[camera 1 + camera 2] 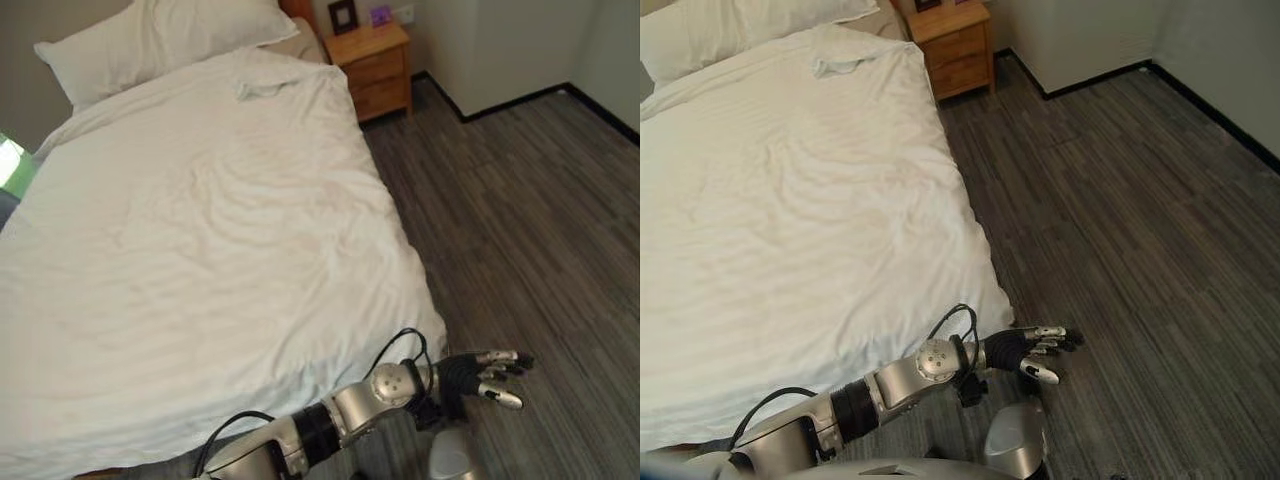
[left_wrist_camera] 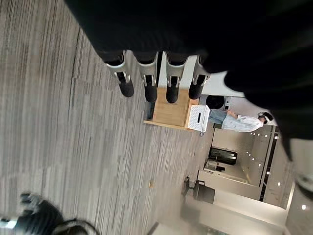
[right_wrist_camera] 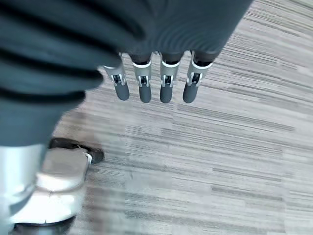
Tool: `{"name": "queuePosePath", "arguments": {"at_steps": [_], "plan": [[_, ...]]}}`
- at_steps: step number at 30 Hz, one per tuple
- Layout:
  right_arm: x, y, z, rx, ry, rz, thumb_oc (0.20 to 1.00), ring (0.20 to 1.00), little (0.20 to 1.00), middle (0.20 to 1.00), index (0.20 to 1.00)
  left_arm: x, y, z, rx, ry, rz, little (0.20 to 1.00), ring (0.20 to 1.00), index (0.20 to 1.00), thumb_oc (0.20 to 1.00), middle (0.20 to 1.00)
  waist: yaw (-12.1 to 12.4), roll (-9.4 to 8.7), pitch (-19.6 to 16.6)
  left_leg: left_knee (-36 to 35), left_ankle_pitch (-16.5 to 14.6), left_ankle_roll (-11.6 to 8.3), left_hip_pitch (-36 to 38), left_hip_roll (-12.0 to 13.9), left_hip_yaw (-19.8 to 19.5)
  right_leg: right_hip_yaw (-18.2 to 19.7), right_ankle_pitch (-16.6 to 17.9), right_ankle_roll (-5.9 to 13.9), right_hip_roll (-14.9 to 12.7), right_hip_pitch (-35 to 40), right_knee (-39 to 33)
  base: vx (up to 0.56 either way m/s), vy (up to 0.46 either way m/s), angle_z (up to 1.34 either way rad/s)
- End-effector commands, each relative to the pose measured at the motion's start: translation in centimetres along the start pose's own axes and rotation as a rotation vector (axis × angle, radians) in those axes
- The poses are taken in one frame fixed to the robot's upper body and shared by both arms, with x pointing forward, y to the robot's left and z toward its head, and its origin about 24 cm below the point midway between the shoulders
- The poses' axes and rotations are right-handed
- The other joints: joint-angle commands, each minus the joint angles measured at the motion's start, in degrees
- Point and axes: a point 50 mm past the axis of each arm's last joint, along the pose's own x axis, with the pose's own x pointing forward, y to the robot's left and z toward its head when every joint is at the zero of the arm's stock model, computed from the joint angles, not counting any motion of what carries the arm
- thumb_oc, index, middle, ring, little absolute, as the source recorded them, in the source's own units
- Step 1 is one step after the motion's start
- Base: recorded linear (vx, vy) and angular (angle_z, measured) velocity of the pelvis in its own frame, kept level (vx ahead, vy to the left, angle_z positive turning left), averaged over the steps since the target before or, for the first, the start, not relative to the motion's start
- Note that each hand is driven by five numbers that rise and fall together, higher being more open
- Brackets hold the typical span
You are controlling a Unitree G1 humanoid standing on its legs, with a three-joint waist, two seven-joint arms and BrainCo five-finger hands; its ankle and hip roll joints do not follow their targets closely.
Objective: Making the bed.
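Your left hand (image 1: 490, 373) hangs over the grey plank floor (image 1: 520, 220) at about 5 o'clock, just off the bed's near corner, fingers straight and relaxed, holding nothing. Your right hand (image 3: 155, 83) also hangs over the floor, fingers (image 3: 166, 85) straight, holding nothing. The white duvet (image 1: 190, 250) lies spread over the bed from 7 to 12 o'clock, lightly wrinkled. Far end: a white pillow (image 1: 150, 40) at 11 o'clock, a wooden nightstand (image 1: 375, 65) at 1 o'clock beside it.
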Motion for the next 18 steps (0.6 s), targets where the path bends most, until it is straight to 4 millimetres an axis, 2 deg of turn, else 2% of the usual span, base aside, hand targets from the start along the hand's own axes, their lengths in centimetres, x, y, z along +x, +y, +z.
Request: {"name": "queuePosePath", "arguments": {"at_steps": [1,2,3,4,6,7,8,9,10,11,12,14,15,16,17,18], "plan": [[0.0,-0.1,-0.8,-0.032,0.05,-0.034,1.0,1.0,1.0,1.0,1.0,0.6,-0.4,2.5,-0.122,-0.184,0.024,1.0,1.0,1.0,1.0,1.0,-0.1,-2.9,-0.8,0.7,0.6,-0.65,0.1,3.0,-3.7,-0.7,-4.4,3.04,-3.1,6.4,0.9,-0.04,-0.116,-0.22],[0.0,-0.3,-0.7,-0.007,0.043,-0.047,1.0,1.0,1.0,1.0,1.0,0.5,0.1,2.8,-0.129,-0.203,0.052,1.0,1.0,1.0,1.0,1.0,0.2,-3.25,-0.8,0.7,0.8,-0.7,0.1,3.2,-3.9,-1.0,-4.4,3.0,-3.1,6.7,0.9,-0.03,-0.074,-0.1],[0.1,-1.5,-0.1,0.052,0.012,-0.101,1.0,1.0,1.0,1.0,1.0,-0.6,1.9,2.9,-0.151,-0.23,0.155,1.0,1.0,1.0,1.0,1.0,0.9,-3.97,-0.8,0.7,0.7,-0.85,0.4,3.4,-4.3,-1.7,-4.7,3.07,-3.0,7.4,1.0,-0.04,-0.053,-0.03],[0.1,-1.5,-0.1,0.051,0.011,-0.101,1.0,1.0,1.0,1.0,1.0,-0.6,2.0,2.9,-0.151,-0.23,0.157,1.0,1.0,1.0,1.0,1.0,0.8,-4.04,-0.8,0.7,1.0,-0.87,0.2,3.4,-4.3,-1.6,-4.5,3.0,-3.0,7.2,0.9,-0.04,-0.074,0.05],[0.1,-1.8,1.7,0.092,-0.081,-0.129,1.0,1.0,1.0,1.0,1.0,-3.2,4.7,1.6,-0.218,-0.209,0.326,1.0,1.0,1.0,1.0,1.0,2.6,-5.1,-1.1,0.7,1.5,-1.13,0.0,3.8,-5.1,-2.9,-4.7,2.76,-2.9,8.2,0.9,-0.02,-0.09,0.12],[0.1,-1.8,3.8,0.119,-0.129,-0.145,1.0,1.0,1.0,1.0,1.0,-5.5,6.5,1.4,-0.197,-0.222,0.443,1.0,1.0,1.0,1.0,1.0,3.8,-5.53,-1.4,0.7,1.7,-1.22,-0.2,4.0,-5.7,-3.6,-4.8,2.61,-2.9,8.6,0.9,0.03,-0.079,0.11],[0.0,-2.5,5.0,0.142,-0.18,-0.167,0.517,0.517,0.517,0.517,0.517,-7.1,7.8,1.4,-0.186,-0.23,0.538,1.0,1.0,1.0,1.0,1.0,4.7,-5.81,-1.7,0.7,1.6,-1.31,-0.1,4.3,-6.1,-4.6,-5.2,2.49,-2.9,9.3,0.9,0.04,-0.077,0.06],[0.0,-3.5,5.7,0.133,-0.207,-0.203,0.2,0.2,0.2,0.2,0.2,-9.0,9.3,1.2,-0.16,-0.227,0.649,1.0,1.0,1.0,1.0,1.0,5.6,-6.36,-2.0,0.7,1.8,-1.45,-0.3,4.4,-6.6,-5.4,-5.3,2.29,-2.8,9.8,0.9,0.03,-0.053,0.32],[0.0,-3.4,5.8,0.132,-0.208,-0.202,0.2,0.2,0.2,0.2,0.2,-9.0,9.3,1.2,-0.159,-0.226,0.651,1.0,1.0,1.0,1.0,1.0,5.5,-6.39,-2.2,0.7,2.0,-1.47,-0.6,4.5,-6.7,-5.4,-5.1,2.18,-2.8,9.5,0.9,0.02,-0.062,0.55],[-0.2,-5.3,6.7,0.102,-0.258,-0.259,0.2,0.2,0.2,0.2,0.2,-11.8,10.9,0.4,-0.139,-0.2,0.81,1.0,1.0,1.0,1.0,1.0,6.8,-7.0,-2.4,0.7,2.2,-1.63,-0.6,4.7,-7.3,-6.3,-5.5,2.05,-2.6,10.3,0.9,0.01,-0.082,0.68],[-1.7,-9.6,10.8,0.008,-0.469,-0.409,0.2,0.2,0.2,0.2,0.2,-18.2,12.0,-1.6,-0.108,-0.136,1.096,1.0,1.0,1.0,1.0,1.0,9.1,-8.23,-3.1,0.7,2.7,-1.9,-1.1,5.3,-8.6,-8.4,-5.9,1.54,-2.3,11.4,0.9,0.02,-0.08,0.36],[-1.7,-9.6,10.9,0.006,-0.469,-0.408,0.2,0.2,0.2,0.2,0.2,-18.3,12.0,-1.6,-0.109,-0.135,1.098,1.0,1.0,1.0,1.0,1.0,9.0,-8.24,-3.4,0.7,3.0,-1.91,-1.5,5.3,-8.7,-8.4,-5.7,1.45,-2.3,11.0,0.9,0.0,-0.037,0.26],[-4.3,-13.7,13.9,-0.007,-0.651,-0.531,0.2,0.2,0.2,0.2,0.2,-24.9,11.3,-4.6,-0.122,-0.025,1.363,1.0,1.0,1.0,1.0,1.0,11.9,-9.32,-4.0,0.7,3.4,-2.13,-2.3,5.7,-9.9,-9.9,-5.9,1.25,-2.2,11.6,0.9,0.01,-0.019,0.49],[-4.3,-13.6,13.9,-0.009,-0.651,-0.53,0.2,0.2,0.2,0.2,0.2,-24.9,11.2,-4.6,-0.122,-0.024,1.364,1.0,1.0,1.0,1.0,1.0,11.7,-9.3,-4.1,0.7,3.4,-2.14,-2.3,5.7,-9.9,-10.0,-5.9,1.25,-2.2,11.6,0.9,0.04,-0.013,0.46],[-8.0,-18.7,16.1,0.042,-0.795,-0.63,0.2,0.2,0.2,0.2,0.2,-28.2,10.7,-5.7,-0.138,0.033,1.479,1.0,1.0,1.0,1.0,1.0,12.3,-9.99,-4.6,0.7,3.4,-2.35,-2.2,5.9,-10.3,-10.5,-6.1,1.32,-2.1,12.0,0.9,0.04,0.01,0.33],[-10.5,-18.3,17.2,0.002,-0.936,-0.681,0.2,0.2,0.2,0.2,0.2,-29.4,9.9,-6.1,-0.161,0.025,1.536,1.0,1.0,1.0,1.0,1.0,12.7,-10.0,-4.5,0.7,3.2,-2.29,-2.2,5.9,-10.5,-11.0,-6.3,1.37,-2.1,12.2,0.9,0.05,0.026,0.25]]}}
